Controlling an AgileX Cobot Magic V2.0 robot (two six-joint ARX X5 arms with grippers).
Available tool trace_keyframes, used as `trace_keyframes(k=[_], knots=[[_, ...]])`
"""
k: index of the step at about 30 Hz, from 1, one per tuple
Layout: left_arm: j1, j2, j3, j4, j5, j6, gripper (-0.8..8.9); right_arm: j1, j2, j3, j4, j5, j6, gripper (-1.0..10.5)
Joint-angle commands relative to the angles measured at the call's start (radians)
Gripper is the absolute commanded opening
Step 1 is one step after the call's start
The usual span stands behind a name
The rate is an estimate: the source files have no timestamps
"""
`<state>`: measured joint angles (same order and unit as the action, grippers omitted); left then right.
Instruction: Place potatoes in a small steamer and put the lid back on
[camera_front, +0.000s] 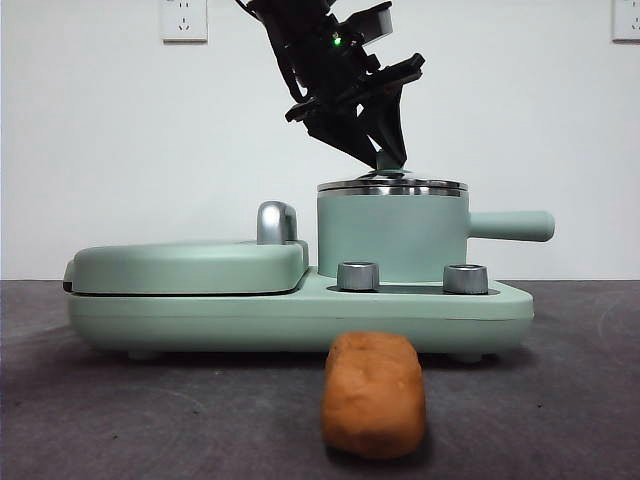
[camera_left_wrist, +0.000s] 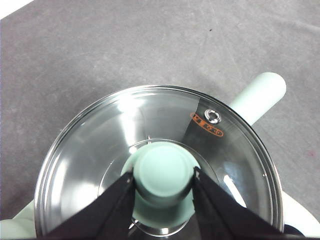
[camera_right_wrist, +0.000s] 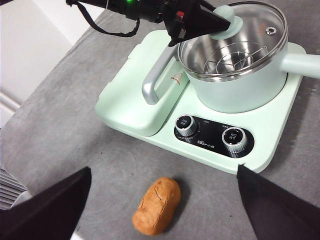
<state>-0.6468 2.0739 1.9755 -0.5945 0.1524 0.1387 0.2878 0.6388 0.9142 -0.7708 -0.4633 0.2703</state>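
The small steamer (camera_front: 390, 235) (camera_right_wrist: 235, 92), a mint-green pot, stands on the right half of the cooker base (camera_front: 300, 312). Its glass lid (camera_front: 392, 186) (camera_left_wrist: 95, 150) (camera_right_wrist: 272, 22) lies level at the pot's rim; whether it rests on the rim I cannot tell. My left gripper (camera_front: 388, 160) (camera_left_wrist: 164, 175) (camera_right_wrist: 225, 24) comes down from above and is shut on the lid's mint knob. The orange-brown potato (camera_front: 373, 395) (camera_right_wrist: 156, 205) lies on the grey table in front of the base. My right gripper (camera_right_wrist: 164, 167) hangs open high above the potato, holding nothing.
A flat mint griddle lid (camera_front: 190, 265) (camera_right_wrist: 135, 100) with a chrome handle (camera_front: 276, 222) covers the base's left half. Two steel dials (camera_front: 358, 276) (camera_front: 465, 278) sit on the base's front. The pot's straight handle (camera_front: 510, 225) (camera_left_wrist: 257, 95) sticks out to the right.
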Motion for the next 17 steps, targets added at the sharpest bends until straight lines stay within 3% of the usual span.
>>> trace_keyframes(k=[1, 7, 9, 10, 14, 17], knots=[[-0.009, 0.034, 0.030, 0.011, -0.004, 0.010, 1.64, 0.005, 0.004, 0.017, 0.006, 0.000, 0.011, 4.7], [-0.009, 0.054, 0.030, 0.013, -0.004, 0.010, 1.48, 0.005, 0.004, 0.017, 0.006, -0.002, 0.011, 4.7], [-0.009, 0.055, 0.030, 0.013, -0.004, 0.010, 0.20, 0.005, 0.004, 0.017, 0.006, -0.004, 0.011, 4.7], [-0.010, 0.055, 0.030, 0.014, -0.004, 0.007, 0.06, 0.005, 0.004, 0.017, 0.006, -0.004, 0.011, 4.7], [-0.008, 0.025, 0.031, 0.012, -0.003, -0.011, 0.06, 0.005, 0.005, 0.017, 0.008, -0.002, 0.011, 4.7], [0.000, -0.027, 0.031, 0.026, -0.003, -0.024, 0.06, 0.005, 0.012, 0.017, 0.026, 0.054, 0.057, 4.7]])
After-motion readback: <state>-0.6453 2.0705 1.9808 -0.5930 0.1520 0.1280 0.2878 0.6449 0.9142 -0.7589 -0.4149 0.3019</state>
